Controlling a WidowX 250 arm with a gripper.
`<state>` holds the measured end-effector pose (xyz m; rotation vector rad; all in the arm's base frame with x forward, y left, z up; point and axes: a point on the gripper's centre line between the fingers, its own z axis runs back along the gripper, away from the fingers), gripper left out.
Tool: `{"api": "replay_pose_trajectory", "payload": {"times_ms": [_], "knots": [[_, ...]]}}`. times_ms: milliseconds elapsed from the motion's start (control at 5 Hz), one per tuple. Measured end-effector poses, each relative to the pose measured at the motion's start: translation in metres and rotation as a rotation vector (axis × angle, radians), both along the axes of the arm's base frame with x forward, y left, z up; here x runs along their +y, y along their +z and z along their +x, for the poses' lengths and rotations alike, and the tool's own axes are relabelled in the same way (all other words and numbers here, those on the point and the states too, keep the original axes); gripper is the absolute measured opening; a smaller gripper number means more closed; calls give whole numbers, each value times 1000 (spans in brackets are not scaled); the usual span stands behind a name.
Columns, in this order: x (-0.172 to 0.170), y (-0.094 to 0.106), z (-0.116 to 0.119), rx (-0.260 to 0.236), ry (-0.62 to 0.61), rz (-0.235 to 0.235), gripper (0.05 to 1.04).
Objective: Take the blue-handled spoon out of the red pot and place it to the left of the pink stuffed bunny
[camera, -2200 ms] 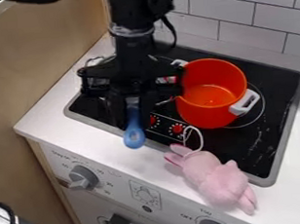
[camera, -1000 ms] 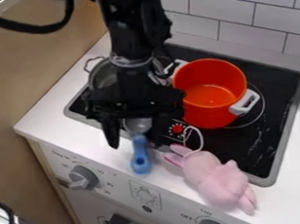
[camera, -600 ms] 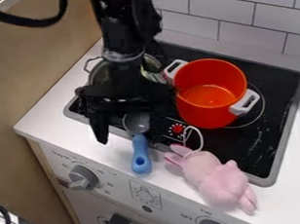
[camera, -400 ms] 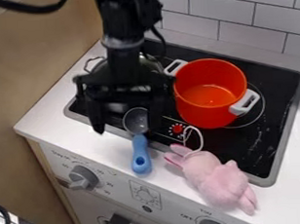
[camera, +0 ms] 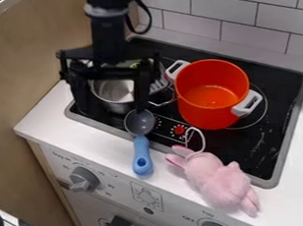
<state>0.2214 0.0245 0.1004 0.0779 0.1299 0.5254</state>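
White tiled wall [camera: 255,15], wooden panel [camera: 31,60].

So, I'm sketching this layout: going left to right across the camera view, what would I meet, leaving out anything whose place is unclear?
Left oven knob → blue-handled spoon → orange pot with white handles.

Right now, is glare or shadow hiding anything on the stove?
Camera view: bright reflections streak the inside of the shiny round steel pot; a pale glint sits on the bottom of the deep orange pot; the black two-finger gripper is dark enough that its joints are hard to tell apart.
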Motion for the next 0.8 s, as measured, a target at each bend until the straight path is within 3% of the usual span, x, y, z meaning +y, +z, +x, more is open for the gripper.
{"api": "replay_pose_trajectory", "payload": {"times_ms": [400, 800], "knots": [[11, 27, 0, 1, -13, 20, 1001], [15, 27, 12, -36, -11, 6, 1001]]}}
